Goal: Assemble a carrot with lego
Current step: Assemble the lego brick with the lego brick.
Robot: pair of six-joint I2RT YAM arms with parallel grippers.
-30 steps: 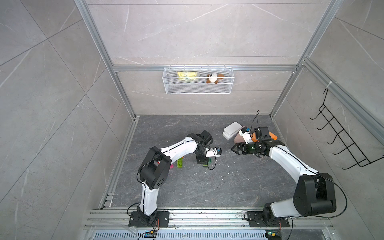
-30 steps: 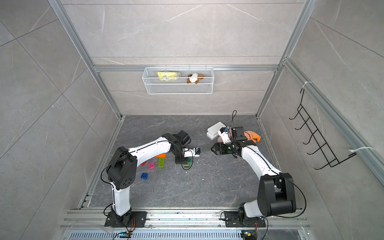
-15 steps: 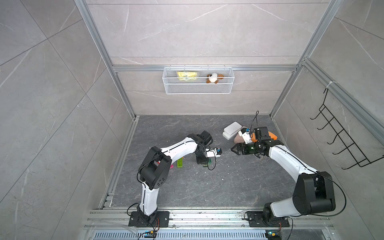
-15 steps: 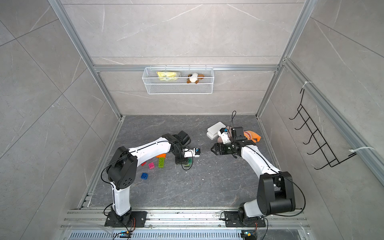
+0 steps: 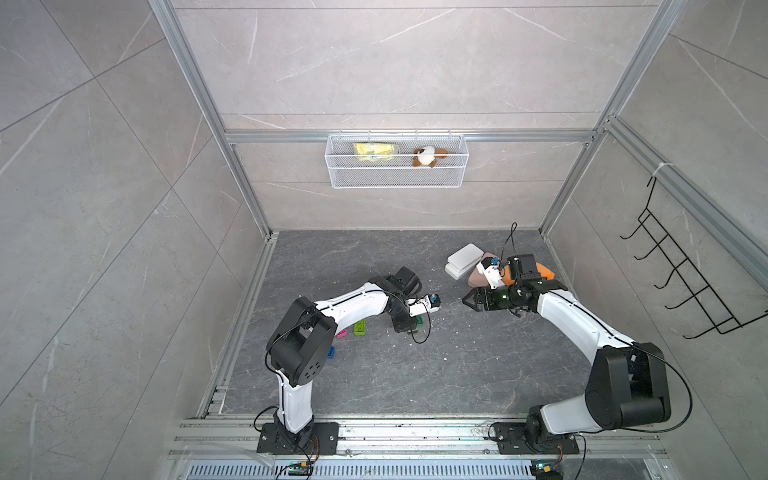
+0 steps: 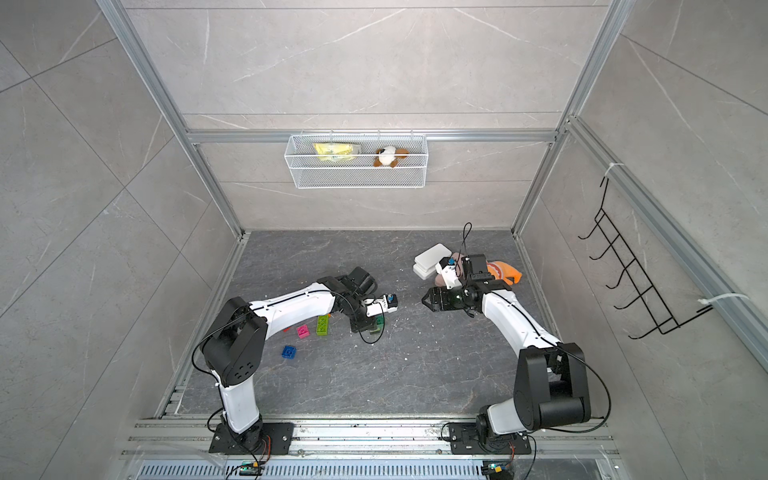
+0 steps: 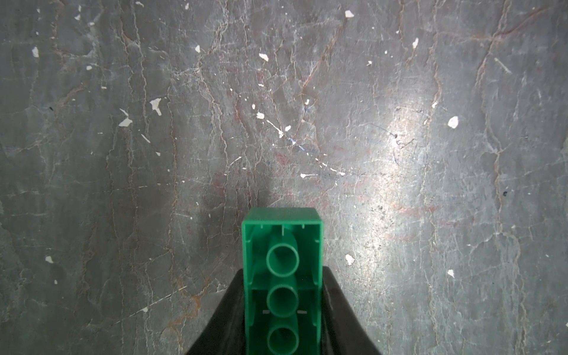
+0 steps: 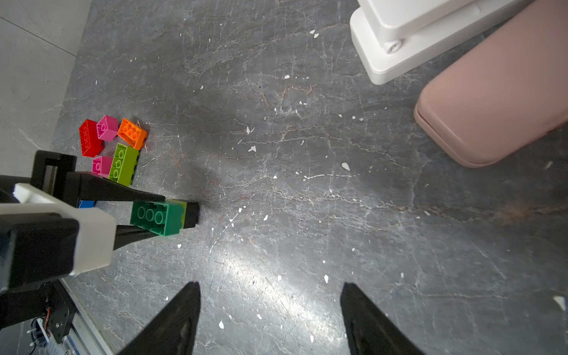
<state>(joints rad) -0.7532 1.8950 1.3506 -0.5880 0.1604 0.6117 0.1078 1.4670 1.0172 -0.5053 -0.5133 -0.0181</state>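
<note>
While the left jaws are clenched on the dark green brick (image 7: pixel 282 276) of the part-built carrot (image 8: pixel 166 216), the right jaws hang spread and empty over bare worktop (image 8: pixel 307 199).

Carrot so far: green brick, lime sliver, black tip (image 8: pixel 192 215). It's held low with the tip pointing at the worktop; can't tell if it touches. The hollow underside faces the left wrist camera.

The loose bricks lie near it, on the far side from the right jaws: red brick (image 8: pixel 89 138), orange brick (image 8: pixel 132 132), lime brick (image 8: pixel 123 164), pink bricks (image 8: pixel 107 127), blue brick (image 6: pixel 289 352).

Risks as I see them:
- The grip is on the green brick's smooth sides only. Pressing the next brick on could twist it in the jaws or pop the lime and black joints.
- The right jaws are well apart from the loose bricks, with the left arm (image 6: pixel 299 305) in between. Reaching across could clip it.
- The bricks are bunched, some touching, so a wide grab may drag a neighbour.
- The white case (image 8: pixel 415 46) and pink case (image 8: pixel 491 107) lie near the right arm and could get bumped as it swings.
</note>
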